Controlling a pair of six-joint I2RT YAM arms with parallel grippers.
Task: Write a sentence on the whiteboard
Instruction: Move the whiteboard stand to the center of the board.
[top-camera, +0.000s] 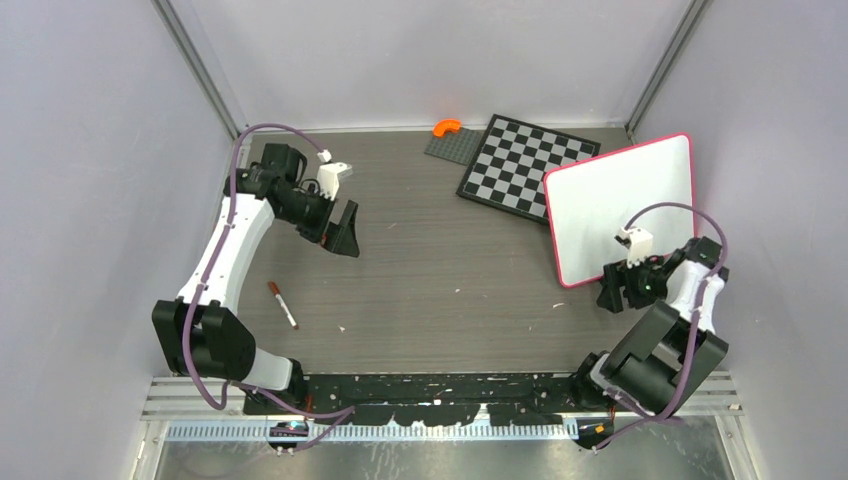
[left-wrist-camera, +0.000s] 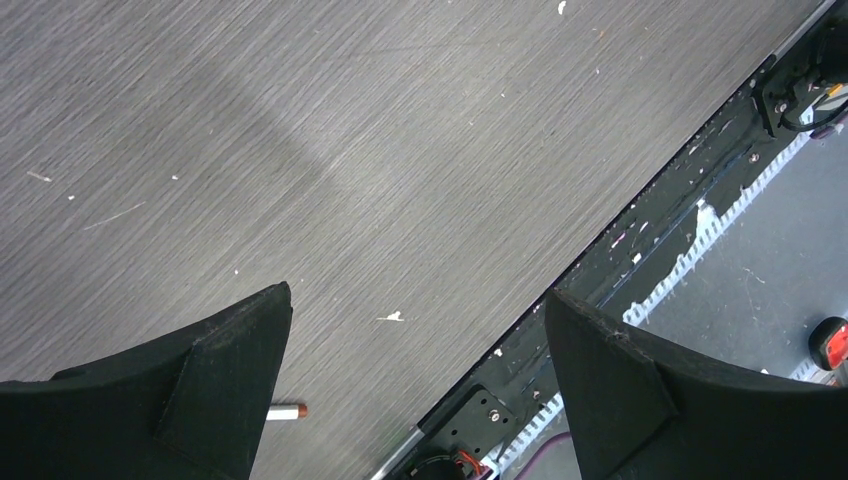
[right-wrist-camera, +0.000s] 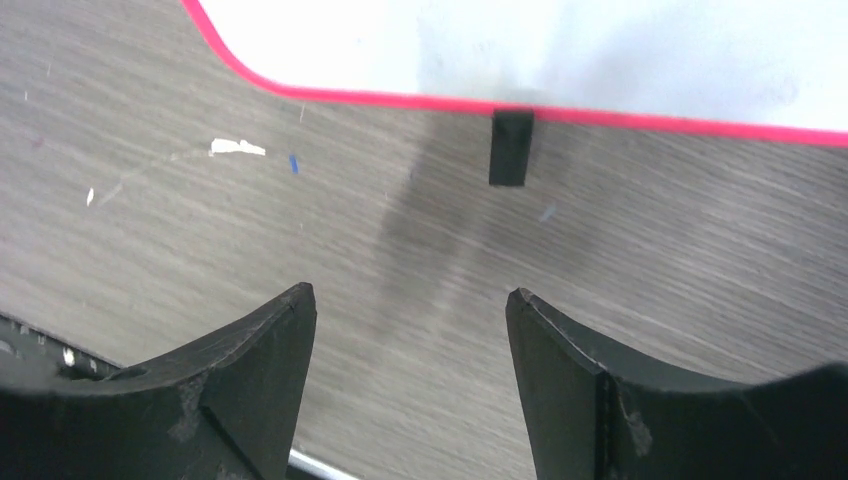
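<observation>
Sitting at the right of the top view, the whiteboard (top-camera: 620, 205) is lying face up on the table (top-camera: 440, 280), skewed, with its upper left corner touching or overlapping the chessboard (top-camera: 520, 165); no words are showing on its white face. The right gripper (top-camera: 628, 290) is hovering just off the board's lower edge, fingers spread fairly wide and gripping nothing. The right wrist view is showing bare table between them, with the pink-red frame and one black clip foot (right-wrist-camera: 511, 147) ahead at the top of the frame. The left gripper (top-camera: 338, 238) is hanging in the upper left of the top view, well apart from the board, jaws spread fully and empty. The marker (top-camera: 282, 304) is lying loose on the table at lower left, near the left arm; one end is peeking out beside the left finger at the bottom of the left wrist view. The board is looking thin, stiff and light with a slick face, so it is likely to slide under pen pressure unless one gripper is pinning the frame edge, clear of the clip feet. The marker is looking slim, light and prone to rolling; it is best taken across the barrel near the middle. Its cap state is too small to tell.
</observation>
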